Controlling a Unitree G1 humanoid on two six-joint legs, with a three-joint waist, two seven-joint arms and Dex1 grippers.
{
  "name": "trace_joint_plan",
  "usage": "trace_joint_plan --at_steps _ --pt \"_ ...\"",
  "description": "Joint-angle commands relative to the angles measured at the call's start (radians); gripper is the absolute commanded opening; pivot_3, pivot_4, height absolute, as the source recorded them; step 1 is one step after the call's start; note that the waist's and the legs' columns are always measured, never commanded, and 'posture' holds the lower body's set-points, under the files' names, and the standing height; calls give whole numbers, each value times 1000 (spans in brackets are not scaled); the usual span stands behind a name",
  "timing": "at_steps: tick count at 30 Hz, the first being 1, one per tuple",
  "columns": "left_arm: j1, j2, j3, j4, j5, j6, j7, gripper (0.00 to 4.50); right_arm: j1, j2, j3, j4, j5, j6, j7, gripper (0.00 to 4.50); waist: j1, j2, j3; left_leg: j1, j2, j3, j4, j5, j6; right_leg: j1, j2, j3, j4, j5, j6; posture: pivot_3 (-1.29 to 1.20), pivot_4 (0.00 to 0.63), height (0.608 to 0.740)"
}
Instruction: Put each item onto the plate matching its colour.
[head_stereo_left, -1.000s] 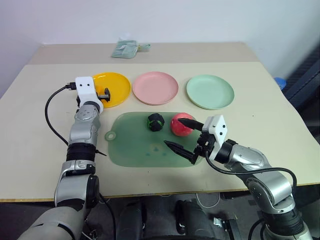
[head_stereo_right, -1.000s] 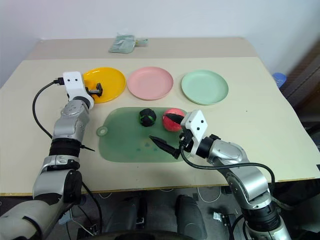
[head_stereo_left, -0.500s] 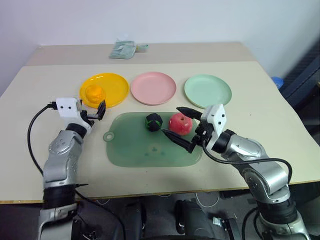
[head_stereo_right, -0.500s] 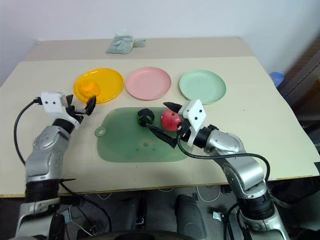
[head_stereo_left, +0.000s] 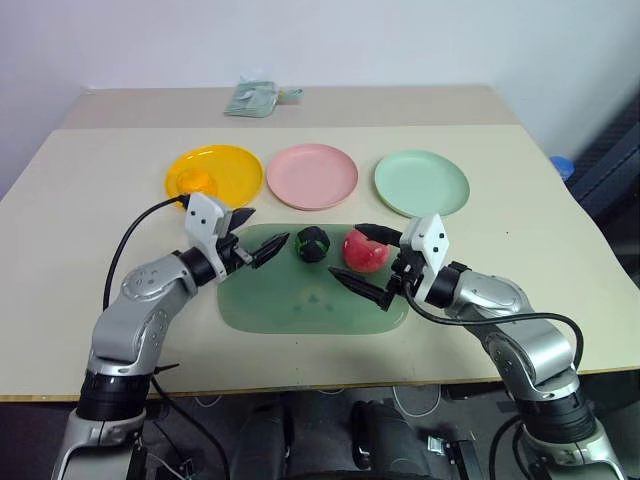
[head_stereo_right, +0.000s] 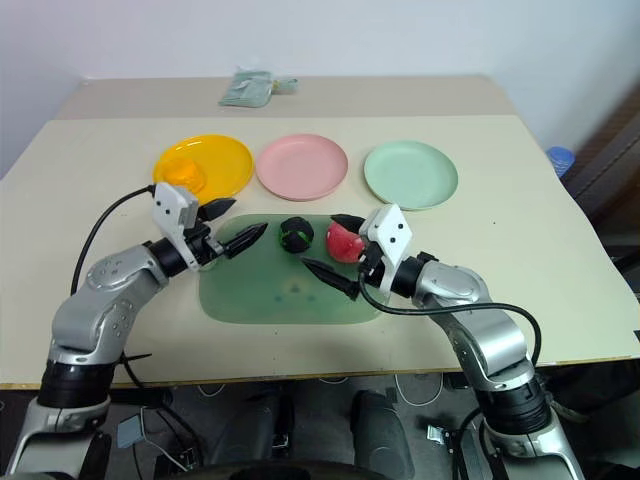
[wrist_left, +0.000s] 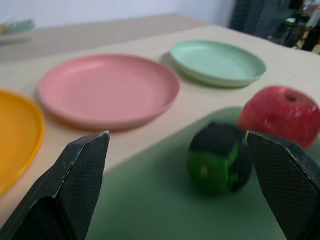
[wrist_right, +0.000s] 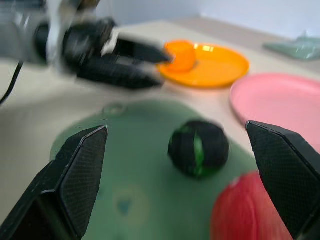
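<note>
Round orange toy fruit (head_stereo_left: 197, 182) resting on yellow-orange round plastic plate (head_stereo_left: 232, 165), far left of row. Pink round plastic plate (head_stereo_left: 312, 176) centre, bare. Pale mint green round plastic plate (head_stereo_left: 421, 183) right, bare. Left gripper (head_stereo_left: 259, 239) at left edge of flat green mat (head_stereo_left: 300, 300), jaws apart, holding nothing. Small dark green-black ball (head_stereo_left: 313, 243) on mat. Red-pink toy apple (head_stereo_left: 364, 251) just beside ball, between spread fingers of right gripper (head_stereo_left: 365, 262), untouched. No readable writing or labels.
</note>
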Motion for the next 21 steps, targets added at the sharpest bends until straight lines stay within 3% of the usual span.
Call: trace_joint_plan --at_steps 1,6,13,21 --pt "-20 4 -1 12 6 -18 -25 4474 -11 -3 -11 -50 -13 -18 -6 4500 -4 0 0 0 0 0 0 0 0 0 0 0 0 0 0 0 150 740" --pt "28 59 52 27 -8 -39 -95 4474 -109 4 73 -72 -79 66 -46 4500 -13 0 0 0 1 0 0 0 0 -1 1 0 1 0 0 0 150 740" --pt "257 211 144 -14 4 -162 -267 4474 -338 58 228 34 -164 209 -54 4500 -25 1 1 0 2 -1 -1 0 0 -3 0 0 2 -1 -1 0 150 740" --pt "439 209 201 -106 -23 -233 -307 4474 -468 186 295 284 -250 289 -105 4500 -20 1 1 -1 2 -1 -1 0 0 -3 -5 0 0 -1 -2 0 150 740"
